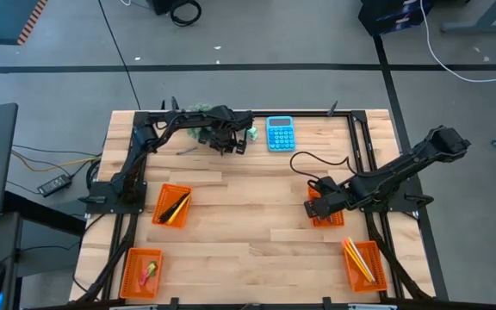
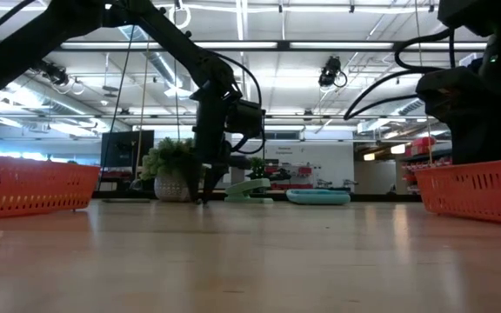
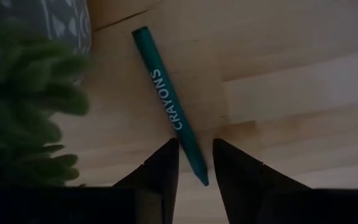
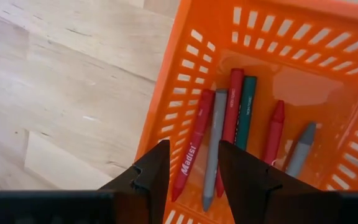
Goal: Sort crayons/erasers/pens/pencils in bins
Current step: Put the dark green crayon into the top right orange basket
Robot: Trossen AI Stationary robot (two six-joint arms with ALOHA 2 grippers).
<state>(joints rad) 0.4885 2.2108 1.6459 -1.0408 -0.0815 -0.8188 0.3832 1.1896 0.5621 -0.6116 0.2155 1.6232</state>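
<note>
A teal crayon [image 3: 169, 102] lies flat on the wood at the table's far side, beside a potted plant [image 3: 23, 106]. My left gripper [image 3: 194, 165] [image 1: 228, 145] points down over the crayon's pointed end. It is open, with one finger on each side of the crayon, close to it. My right gripper [image 4: 194, 177] [image 1: 321, 204] hangs open and empty over an orange bin [image 4: 185, 93] at the table's right. In that bin lie several crayons [image 4: 232, 124], red, grey and teal.
A blue calculator [image 1: 280, 133] and a mint-green block [image 1: 251, 133] sit just right of my left gripper. Other orange bins stand at left centre [image 1: 171, 205], near left [image 1: 142, 271] and near right [image 1: 366, 263], the last holding pencils. A small dark stick [image 1: 186, 151] lies left of the gripper.
</note>
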